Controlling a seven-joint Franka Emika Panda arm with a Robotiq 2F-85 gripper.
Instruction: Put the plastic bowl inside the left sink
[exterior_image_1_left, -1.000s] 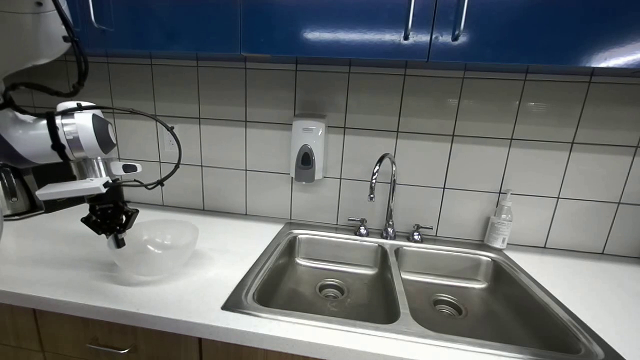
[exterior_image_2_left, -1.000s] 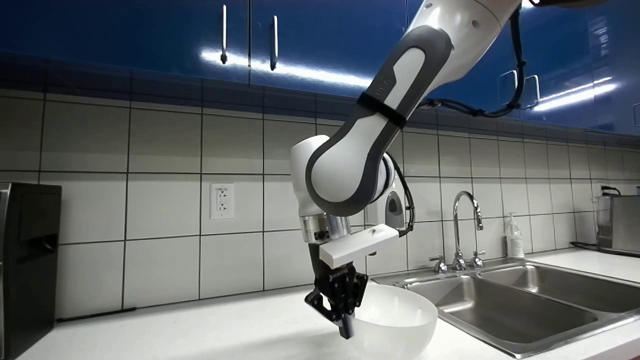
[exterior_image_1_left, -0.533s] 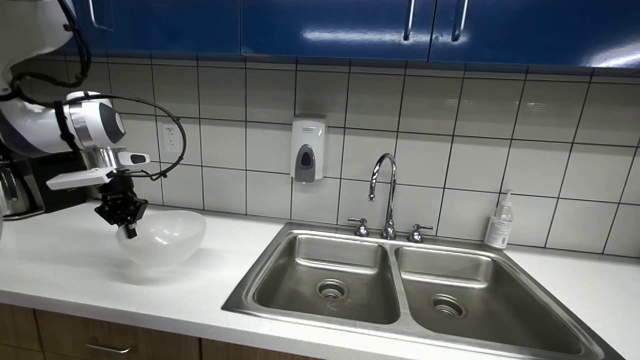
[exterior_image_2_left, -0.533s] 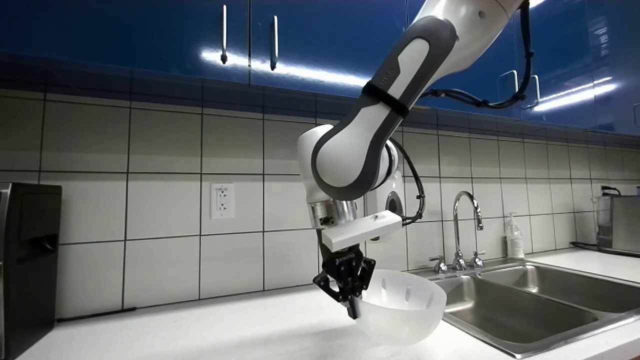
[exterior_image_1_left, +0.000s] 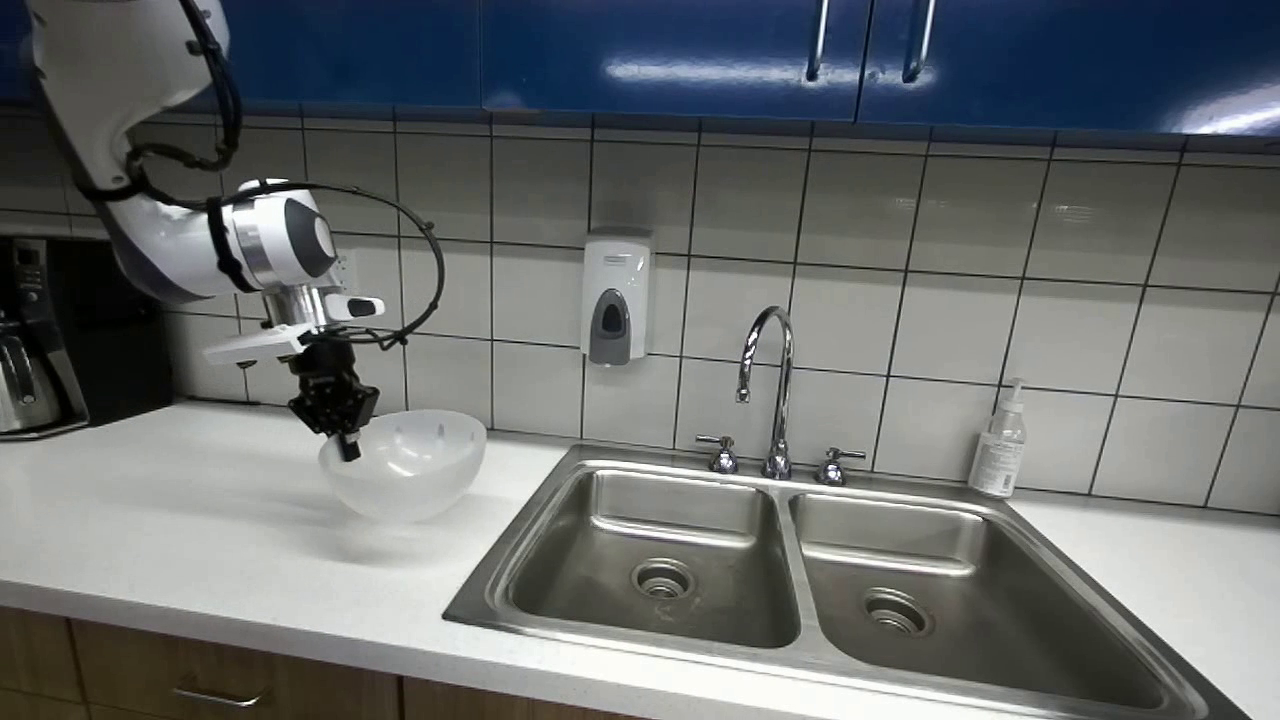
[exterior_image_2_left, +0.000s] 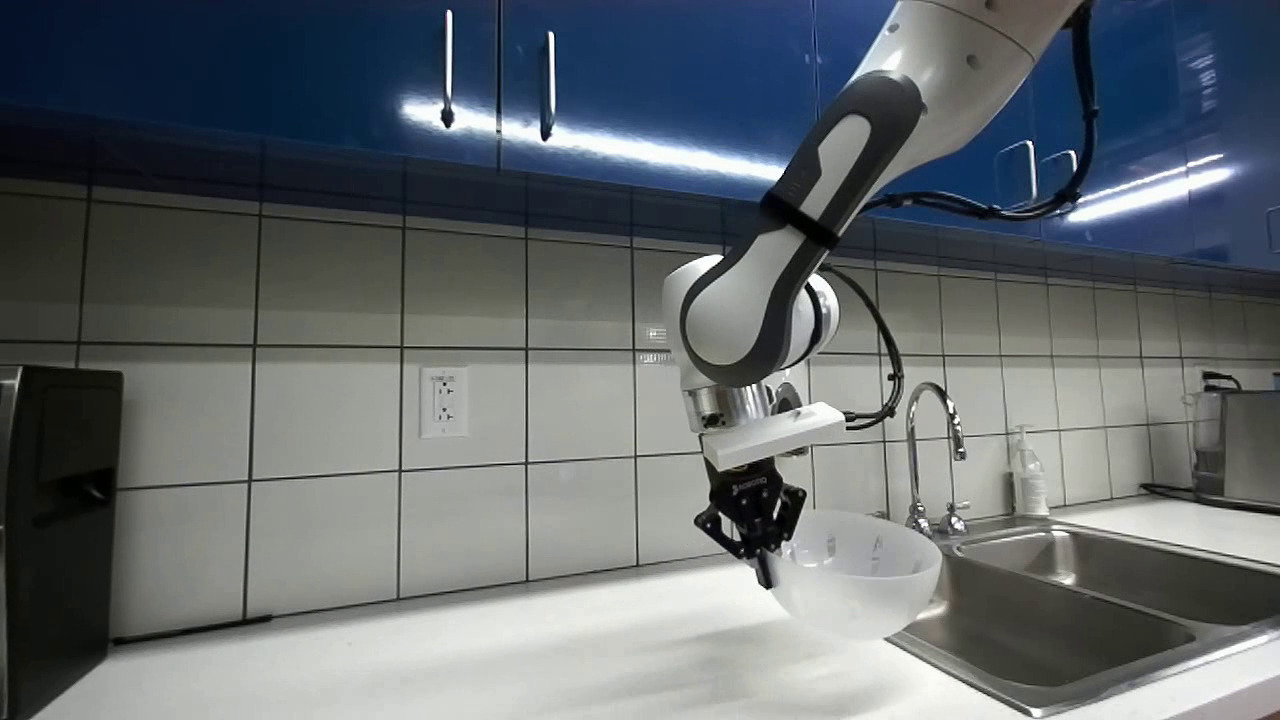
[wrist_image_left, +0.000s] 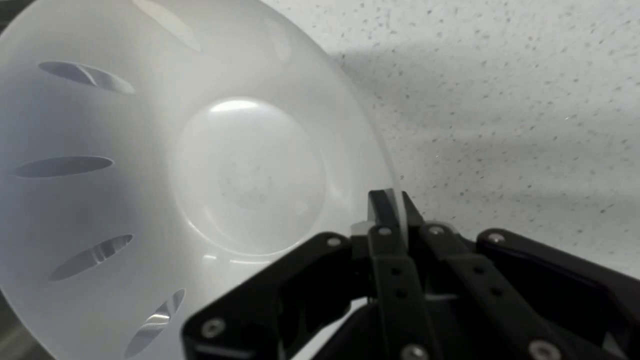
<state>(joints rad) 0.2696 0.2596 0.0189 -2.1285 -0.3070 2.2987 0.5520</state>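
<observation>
The plastic bowl (exterior_image_1_left: 405, 485) is round, translucent and whitish, with several oval slots in its wall. It hangs a little above the counter, left of the sink, with its shadow below; it also shows in an exterior view (exterior_image_2_left: 860, 600) and in the wrist view (wrist_image_left: 250, 175). My gripper (exterior_image_1_left: 347, 447) is shut on the bowl's rim, one fingertip inside and one outside, as the wrist view (wrist_image_left: 397, 207) shows. It holds the bowl's left side in both exterior views, also here (exterior_image_2_left: 765, 568). The left sink (exterior_image_1_left: 580, 590), a steel basin with a round drain, holds nothing; it also shows here (exterior_image_2_left: 1050, 620).
The second basin (exterior_image_1_left: 1000, 640) lies right of the left sink. A faucet (exterior_image_1_left: 785, 390) with two handles stands behind the basins. A soap bottle (exterior_image_1_left: 998, 450) stands at the back right. A wall dispenser (exterior_image_1_left: 617, 295) hangs above the counter (exterior_image_1_left: 200, 520). A black coffee maker (exterior_image_1_left: 110, 330) stands at the left.
My gripper has moved right, toward the sink, in both exterior views, carrying the bowl. The bowl has risen off the counter. The grip on the rim stays the same.
</observation>
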